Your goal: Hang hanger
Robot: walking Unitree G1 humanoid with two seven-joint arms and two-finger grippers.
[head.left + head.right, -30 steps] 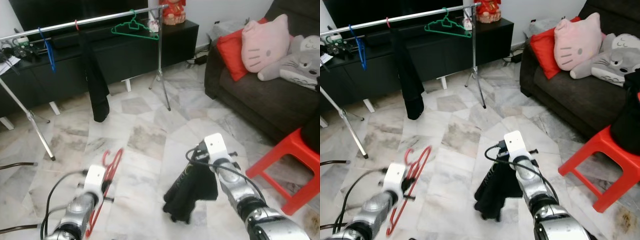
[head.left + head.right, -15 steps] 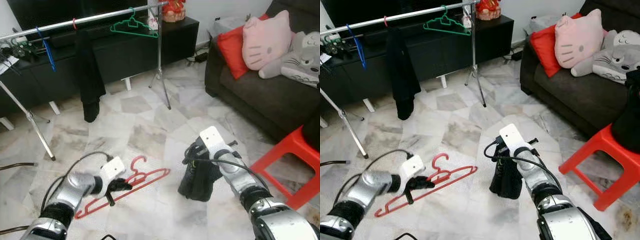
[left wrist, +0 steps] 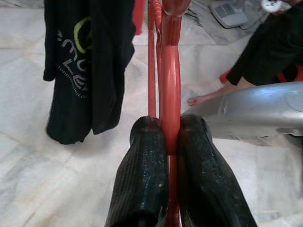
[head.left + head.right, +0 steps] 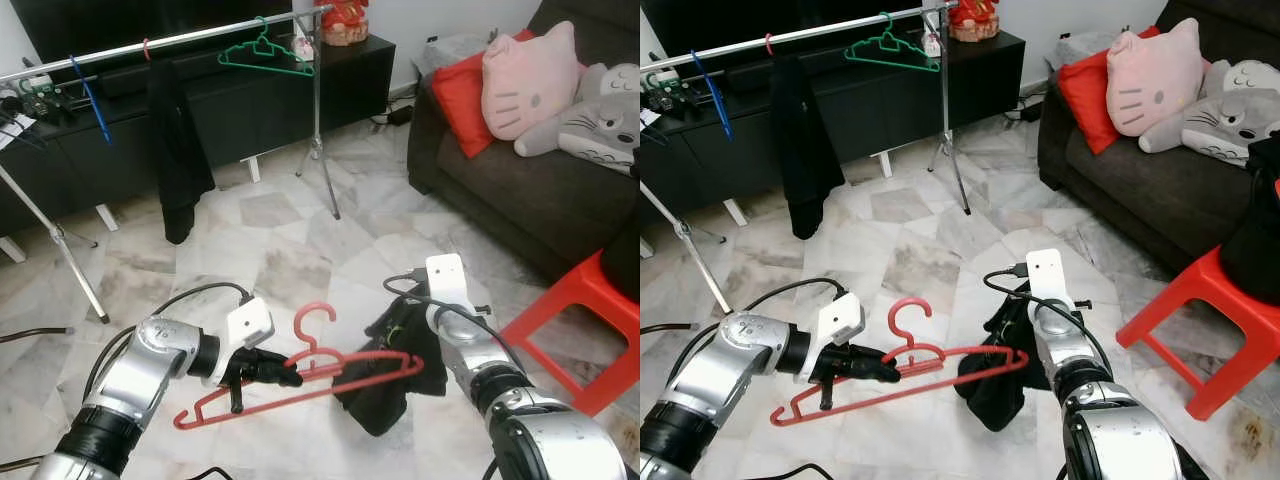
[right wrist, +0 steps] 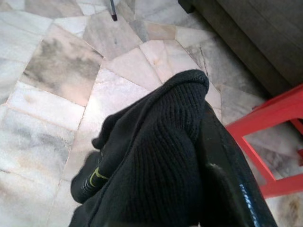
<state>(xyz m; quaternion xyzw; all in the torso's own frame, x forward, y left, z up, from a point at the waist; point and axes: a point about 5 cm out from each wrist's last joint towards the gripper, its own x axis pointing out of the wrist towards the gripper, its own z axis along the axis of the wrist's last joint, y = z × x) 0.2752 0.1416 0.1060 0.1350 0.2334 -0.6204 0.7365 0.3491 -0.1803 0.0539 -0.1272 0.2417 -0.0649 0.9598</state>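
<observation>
A red hanger [image 4: 310, 375] is held level above the marble floor, my left gripper [image 4: 275, 372] shut on its upper bar near the hook. The left wrist view shows both black fingers [image 3: 147, 170] clamped on the red bar [image 3: 170, 118]. My right gripper [image 4: 415, 325] is shut on a black garment [image 4: 385, 385] that droops beside the hanger's right tip. The right wrist view has knit black cloth [image 5: 156, 156] bunched against one finger [image 5: 232, 175]. A silver clothes rail [image 4: 170, 42] stands at the back with a green hanger [image 4: 265, 58], a blue hanger [image 4: 95, 95] and a hung black garment [image 4: 178, 150].
A dark sofa [image 4: 530, 190] with a red cushion and plush toys runs along the right. A red stool [image 4: 590, 320] stands close to my right arm. A black TV cabinet [image 4: 250, 100] sits behind the rail. The rail's tripod legs [image 4: 75, 270] splay over the floor.
My left gripper has carried the red hanger to the right and up toward the black garment. The right gripper moved slightly right, and the cloth now hangs looser and wider.
</observation>
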